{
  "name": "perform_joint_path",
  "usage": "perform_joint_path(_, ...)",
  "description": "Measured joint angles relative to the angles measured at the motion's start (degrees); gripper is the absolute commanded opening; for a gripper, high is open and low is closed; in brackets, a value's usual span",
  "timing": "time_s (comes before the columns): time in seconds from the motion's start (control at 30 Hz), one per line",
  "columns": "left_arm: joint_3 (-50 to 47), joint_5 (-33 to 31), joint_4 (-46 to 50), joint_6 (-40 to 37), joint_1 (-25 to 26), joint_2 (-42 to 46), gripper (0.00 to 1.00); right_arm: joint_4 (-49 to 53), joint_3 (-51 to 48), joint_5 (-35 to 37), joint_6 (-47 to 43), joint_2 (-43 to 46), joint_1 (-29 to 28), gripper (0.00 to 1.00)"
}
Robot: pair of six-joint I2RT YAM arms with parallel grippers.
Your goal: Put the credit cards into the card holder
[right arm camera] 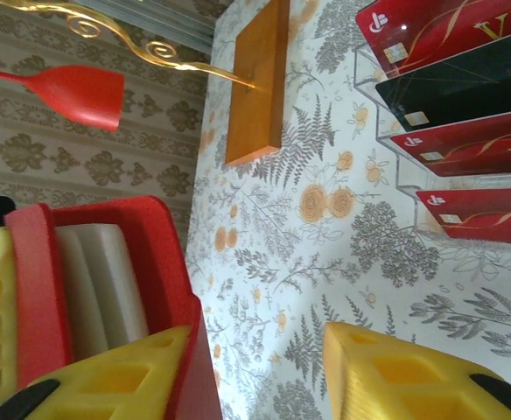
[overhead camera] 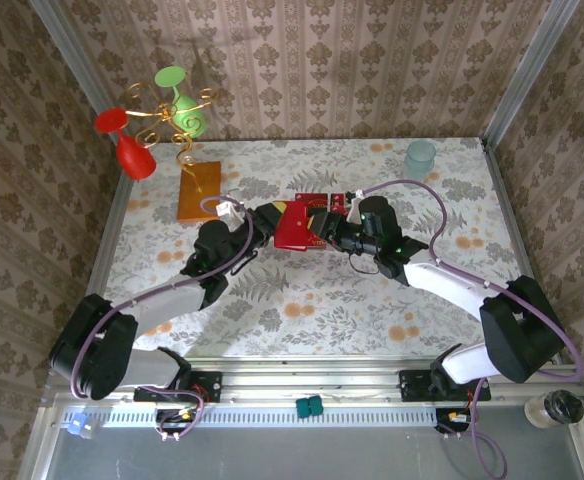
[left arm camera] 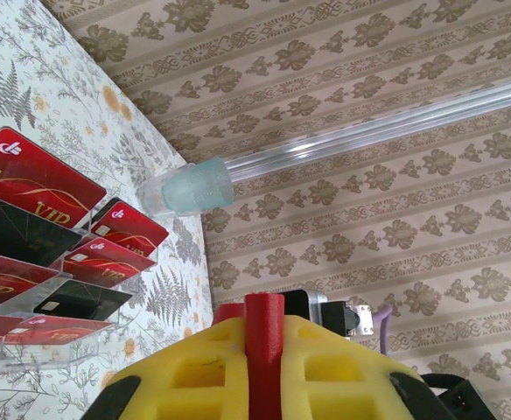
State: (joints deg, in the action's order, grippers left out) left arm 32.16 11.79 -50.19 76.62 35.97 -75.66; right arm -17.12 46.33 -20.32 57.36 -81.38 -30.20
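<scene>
The card holder [overhead camera: 294, 228] is over the middle of the table [overhead camera: 302, 310], its edge pinched tight in the left gripper [left arm camera: 264, 363]. The right gripper [right arm camera: 255, 381] has its jaws part open, one finger close by the holder. The credit cards [right arm camera: 465, 140] stand in a clear rack [right arm camera: 380, 122] just behind.

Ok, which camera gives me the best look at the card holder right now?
Right wrist: the card holder is close up and open, with its pale pocket showing. Top external shows it small, a red square from above. Left wrist gives its thin red edge clamped between yellow fingers.
</scene>
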Motion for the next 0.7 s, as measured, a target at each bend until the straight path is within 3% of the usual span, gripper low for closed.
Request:
perform_joint_path(0.33,0.2,-0.4,-3.5,1.5,0.0,-1.7,0.0,-8.6,-1.1,-5.4,4.5,-1.3,1.2,0.41)
perform_joint_path(0.57,0.3,-0.5,-4.8,2.1,0.2,-2.1,0.0,-14.0,-2.1,-8.0,7.8,-3.2,1.6,0.19)
perform_joint_path(0.63,0.3,-0.4,-5.4,2.4,0.3,-2.3,0.0,-15.2,-2.7,-8.4,8.5,-3.4,1.6,0.21)
perform_joint_path(0.7,0.3,-0.4,-5.8,2.7,0.4,-2.4,0.0,-16.3,-3.0,-8.8,9.0,-4.0,1.7,0.32)
